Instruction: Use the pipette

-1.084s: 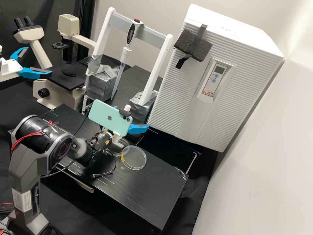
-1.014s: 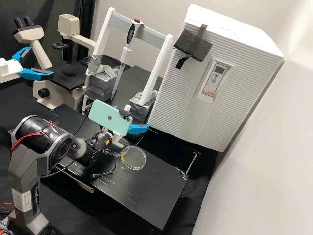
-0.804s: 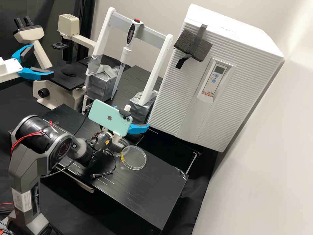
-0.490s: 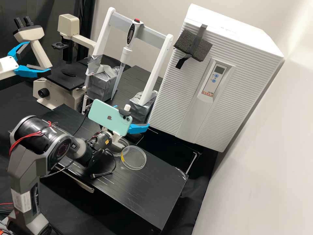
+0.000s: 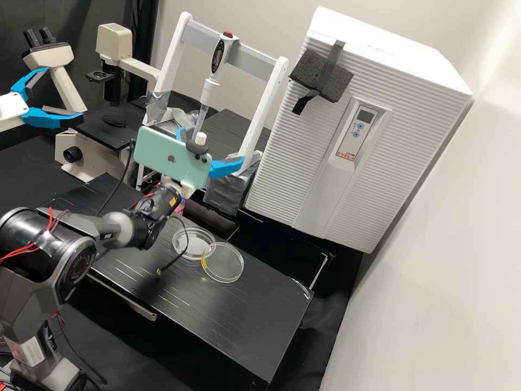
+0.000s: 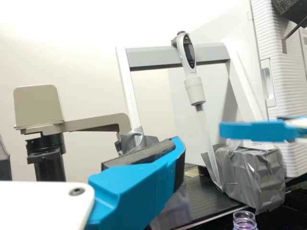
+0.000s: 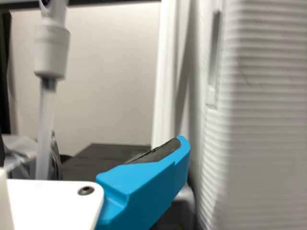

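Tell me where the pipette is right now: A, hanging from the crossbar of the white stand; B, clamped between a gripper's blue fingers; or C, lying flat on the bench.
A: the pipette hangs upright from the top bar of the white stand, tip pointing down.

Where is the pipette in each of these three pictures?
High view: pipette hangs from the grey crossbar, left of the white ribbed cabinet.
Left wrist view: pipette hangs between the beige microscope and that cabinet.
Right wrist view: pipette close up, a white leg between it and the cabinet.
Shared landmark: the cabinet.
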### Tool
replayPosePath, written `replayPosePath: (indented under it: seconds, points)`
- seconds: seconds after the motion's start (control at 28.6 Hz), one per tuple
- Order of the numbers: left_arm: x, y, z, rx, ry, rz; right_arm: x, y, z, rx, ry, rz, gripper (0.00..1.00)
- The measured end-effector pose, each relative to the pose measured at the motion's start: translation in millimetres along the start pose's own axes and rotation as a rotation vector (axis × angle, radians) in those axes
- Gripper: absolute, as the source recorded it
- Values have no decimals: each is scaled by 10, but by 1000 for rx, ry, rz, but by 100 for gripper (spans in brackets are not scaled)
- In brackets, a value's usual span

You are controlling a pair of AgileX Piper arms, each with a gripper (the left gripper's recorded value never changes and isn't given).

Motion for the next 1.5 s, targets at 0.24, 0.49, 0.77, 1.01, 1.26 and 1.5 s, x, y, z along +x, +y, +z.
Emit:
replayPosePath:
  seconds: [0.24,0.49,0.77,1.01,1.26,1.5]
  points:
    - [-35,-44,10,-4,-2,-18,297,217,-404,-33,60,17,100]
    - [-42,-29,-25,0,7,-13,520,437,-656,6,73,58,100]
    - [-39,-13,-116,-60,29,-7,794,379,-816,-5,59,2,100]
    - [64,-63,-113,-67,12,-23,964,306,-812,-16,22,-26,0]
    - [93,-71,-110,-64,6,-25,1045,286,-788,1,-4,-32,0]
    - [96,-67,-110,-64,5,-24,1051,278,-781,-2,-10,-37,0]
